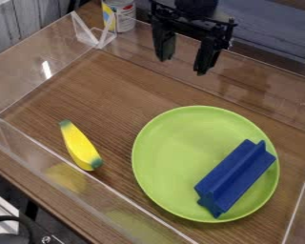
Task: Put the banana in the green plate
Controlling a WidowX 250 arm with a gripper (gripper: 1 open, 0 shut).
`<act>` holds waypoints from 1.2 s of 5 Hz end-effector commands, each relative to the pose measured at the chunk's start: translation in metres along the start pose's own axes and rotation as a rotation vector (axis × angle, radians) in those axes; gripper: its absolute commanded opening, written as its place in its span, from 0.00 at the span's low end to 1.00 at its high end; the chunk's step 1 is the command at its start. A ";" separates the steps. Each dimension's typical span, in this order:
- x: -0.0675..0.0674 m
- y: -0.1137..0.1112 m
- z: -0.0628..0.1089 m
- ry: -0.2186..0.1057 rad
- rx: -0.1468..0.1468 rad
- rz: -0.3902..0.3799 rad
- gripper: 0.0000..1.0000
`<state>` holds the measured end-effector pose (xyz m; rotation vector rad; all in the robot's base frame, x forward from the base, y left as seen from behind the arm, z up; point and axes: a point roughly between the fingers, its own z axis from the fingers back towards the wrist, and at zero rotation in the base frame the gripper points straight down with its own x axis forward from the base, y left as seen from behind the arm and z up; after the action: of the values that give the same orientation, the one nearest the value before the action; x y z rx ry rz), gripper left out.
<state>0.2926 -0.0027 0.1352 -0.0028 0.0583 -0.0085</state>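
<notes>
A small yellow banana with greenish tips lies on the wooden table at the lower left, close to the clear front wall. To its right sits the large round green plate, holding a blue ridged block on its right half. My black gripper hangs at the top centre, pointing down, its fingers spread open with nothing between them. It is well above and behind both the banana and the plate, touching neither.
Clear plastic walls fence the wooden table on the left and front. A clear stand and a yellow-and-white object stand at the back left, near the gripper.
</notes>
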 end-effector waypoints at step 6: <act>-0.100 0.111 -0.051 -0.060 -0.092 0.880 1.00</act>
<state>0.1881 0.1063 0.0798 -0.0746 0.0418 0.8692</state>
